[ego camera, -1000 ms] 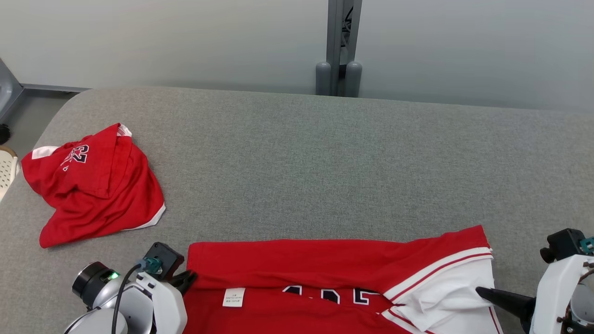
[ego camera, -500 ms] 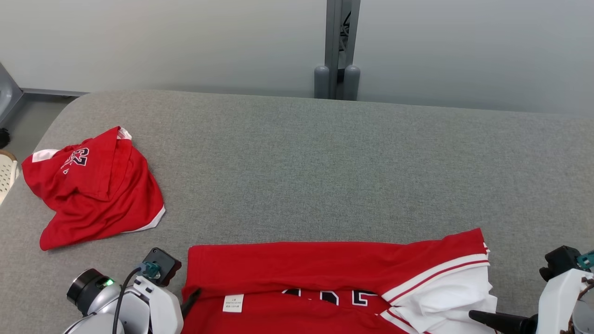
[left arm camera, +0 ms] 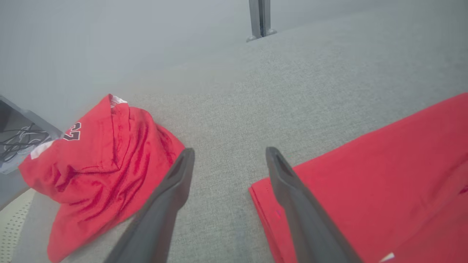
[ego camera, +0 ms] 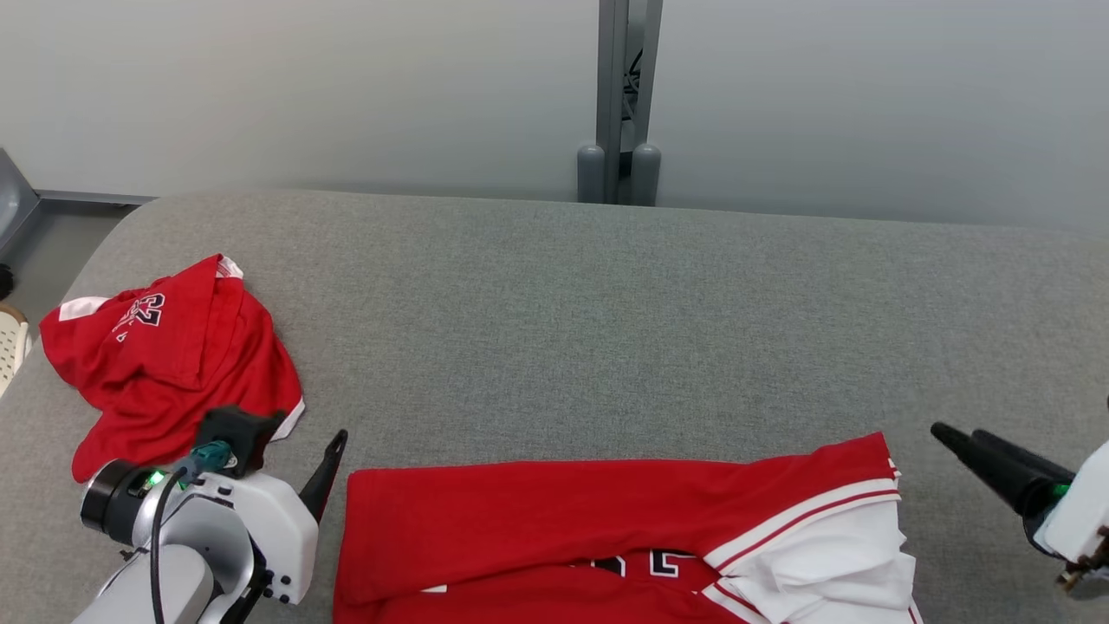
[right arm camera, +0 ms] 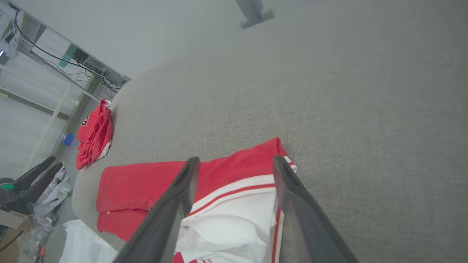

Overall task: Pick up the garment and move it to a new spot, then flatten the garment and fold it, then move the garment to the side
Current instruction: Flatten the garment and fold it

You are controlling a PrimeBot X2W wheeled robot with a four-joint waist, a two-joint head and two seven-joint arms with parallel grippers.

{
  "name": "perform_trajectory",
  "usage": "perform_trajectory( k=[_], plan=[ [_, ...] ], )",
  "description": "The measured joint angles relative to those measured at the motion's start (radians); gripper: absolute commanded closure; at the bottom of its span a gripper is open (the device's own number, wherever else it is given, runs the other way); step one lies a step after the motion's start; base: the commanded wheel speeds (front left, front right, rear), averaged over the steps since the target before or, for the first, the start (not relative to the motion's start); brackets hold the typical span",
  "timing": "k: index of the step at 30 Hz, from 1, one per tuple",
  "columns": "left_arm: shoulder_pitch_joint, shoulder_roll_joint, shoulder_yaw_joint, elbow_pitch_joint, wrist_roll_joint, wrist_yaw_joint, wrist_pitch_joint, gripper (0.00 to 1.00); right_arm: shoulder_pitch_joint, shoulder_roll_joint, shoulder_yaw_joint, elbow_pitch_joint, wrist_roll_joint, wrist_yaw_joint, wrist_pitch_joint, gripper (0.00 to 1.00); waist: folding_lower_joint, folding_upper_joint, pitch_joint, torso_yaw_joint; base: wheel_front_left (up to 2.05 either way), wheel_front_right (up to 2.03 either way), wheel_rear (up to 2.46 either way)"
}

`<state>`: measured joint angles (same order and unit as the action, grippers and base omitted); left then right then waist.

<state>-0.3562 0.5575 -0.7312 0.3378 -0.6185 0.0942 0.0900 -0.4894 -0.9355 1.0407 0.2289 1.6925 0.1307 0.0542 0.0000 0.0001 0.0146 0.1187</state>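
On the bench (ego camera: 554,303), folded garment (ego camera: 563,520) lies at near edge, centre-right; crumpled garment (ego camera: 165,364) sits at the left end, farther back. Between the two: left pincer (left arm camera: 230,153), just beside the folded one's left edge. Off its right end, apart: right pincer (ego camera: 957,432). Behind bench, centre: post (ego camera: 619,95).

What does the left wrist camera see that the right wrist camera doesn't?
Left wrist view: a cream perforated surface at its lower left. Right wrist view: the white striped panel of the folded red jersey, plus shelves with black cables. Both: the grey fabric table, the crumpled red shirt, that jersey's red part and the grey post.
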Motion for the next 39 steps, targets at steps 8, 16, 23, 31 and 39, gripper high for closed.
perform_trajectory(
  k=[8,16,23,31,39],
  plan=[
    [0.003,-0.094,0.079,0.011,-0.032,0.066,-0.208,0.0,-0.024,0.128,-0.086,0.128,-0.24,0.0,-0.311,0.0,0.0,0.0,-0.005,-0.006,0.0,0.0,0.0],
    [0.061,-0.2,0.193,0.041,-0.034,0.091,-0.349,0.0,0.138,0.436,-0.634,0.194,-0.832,0.0,-0.319,0.0,0.0,0.0,-0.012,-0.024,0.0,0.0,0.0],
    [0.199,-0.334,0.443,-0.082,0.148,0.045,-0.35,0.0,0.356,0.67,-0.884,0.07,-1.164,0.0,-0.318,0.0,0.0,0.0,-0.014,-0.029,0.0,0.0,0.0],
    [0.313,-0.47,0.64,-0.157,0.347,-0.074,-0.351,0.0,0.432,0.755,-0.938,0.039,-1.273,0.0,-0.319,0.0,0.0,0.0,-0.012,-0.035,0.0,0.0,0.0],
    [0.326,-0.505,0.71,-0.135,0.412,-0.156,-0.351,0.0,0.438,0.772,-0.951,0.078,-1.266,0.0,-0.319,0.0,0.0,0.0,-0.003,-0.031,0.0,0.0,0.0]
  ],
)
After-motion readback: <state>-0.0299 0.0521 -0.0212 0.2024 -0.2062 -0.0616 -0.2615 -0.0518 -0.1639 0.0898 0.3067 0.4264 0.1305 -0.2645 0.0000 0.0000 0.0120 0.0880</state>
